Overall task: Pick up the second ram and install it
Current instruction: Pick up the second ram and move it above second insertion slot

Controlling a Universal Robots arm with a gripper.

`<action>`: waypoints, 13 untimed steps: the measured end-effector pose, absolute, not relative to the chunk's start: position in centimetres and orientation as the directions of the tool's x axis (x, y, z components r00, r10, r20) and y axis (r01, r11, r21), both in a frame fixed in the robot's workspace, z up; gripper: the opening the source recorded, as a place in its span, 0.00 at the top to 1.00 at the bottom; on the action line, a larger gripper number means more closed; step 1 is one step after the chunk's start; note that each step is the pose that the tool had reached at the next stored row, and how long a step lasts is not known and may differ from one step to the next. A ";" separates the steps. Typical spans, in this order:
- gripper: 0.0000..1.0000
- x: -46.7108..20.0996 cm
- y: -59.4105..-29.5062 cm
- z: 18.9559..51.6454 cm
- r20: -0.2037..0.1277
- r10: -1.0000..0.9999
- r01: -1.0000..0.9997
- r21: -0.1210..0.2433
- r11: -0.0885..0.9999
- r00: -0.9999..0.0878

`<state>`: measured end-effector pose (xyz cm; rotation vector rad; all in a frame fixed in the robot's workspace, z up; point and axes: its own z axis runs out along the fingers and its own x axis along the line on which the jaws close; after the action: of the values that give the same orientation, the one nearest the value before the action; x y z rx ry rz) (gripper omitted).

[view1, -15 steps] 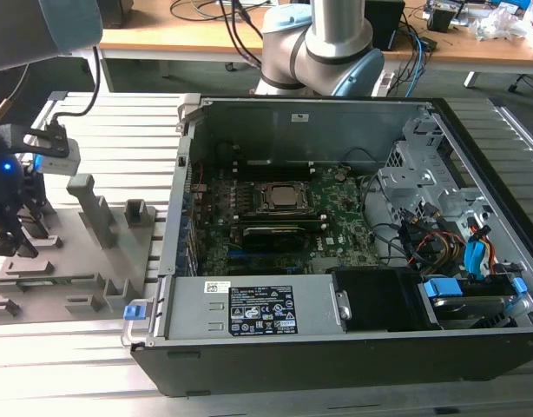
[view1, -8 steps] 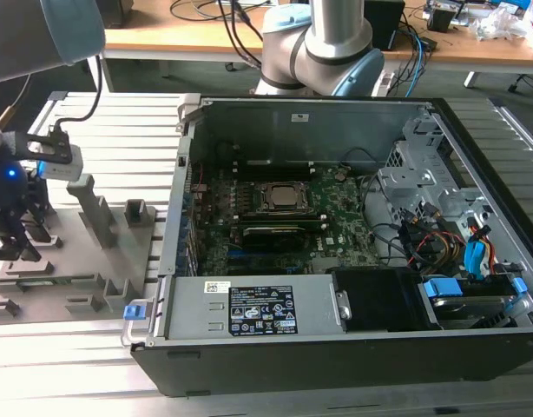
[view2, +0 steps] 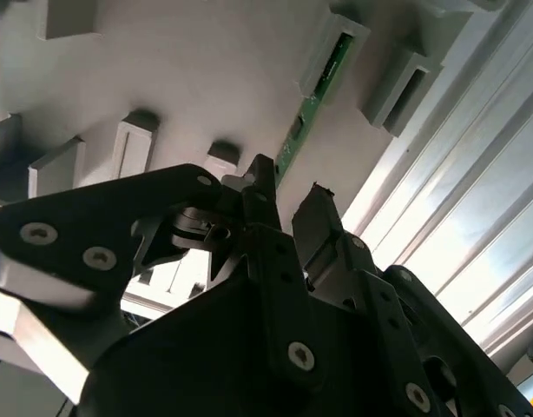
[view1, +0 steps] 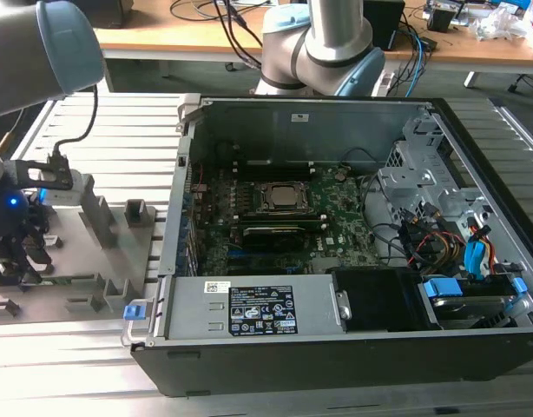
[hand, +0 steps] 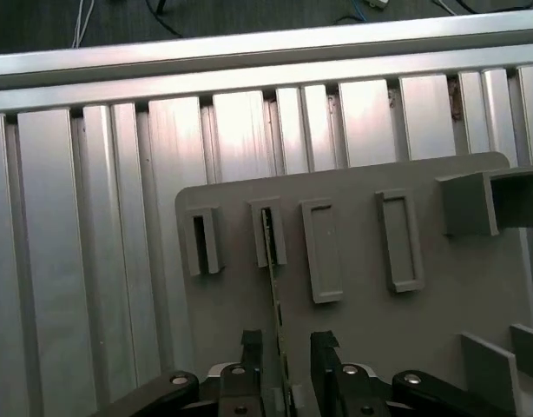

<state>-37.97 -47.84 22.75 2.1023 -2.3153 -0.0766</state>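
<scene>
Two fingers (hand: 252,347) of my gripper (hand: 286,352) are spread, one on each side of the second ram (hand: 273,269). In the first wrist view there is a gap on both sides, so I am not pinching it. The green stick stands on edge in a raised slot of the grey holder plate (hand: 379,330) and runs straight out past my fingertips. Other slots sit just beside it. The plate lies on a ribbed aluminium table (hand: 75,261) beneath me. In the exterior view the open computer case (view1: 275,373) sits well apart, off to my side.
</scene>
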 end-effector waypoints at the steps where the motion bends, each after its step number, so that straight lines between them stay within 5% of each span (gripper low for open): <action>1: 0.64 -37.8 -47.9 22.4 -0.022 -0.996 -0.995 0.045 0.084 -0.085; 13: 0.64 -37.3 -47.9 19.5 -0.020 -0.999 -0.998 0.046 0.033 -0.034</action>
<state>-37.31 -47.93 19.47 2.1709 -2.2453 -0.0738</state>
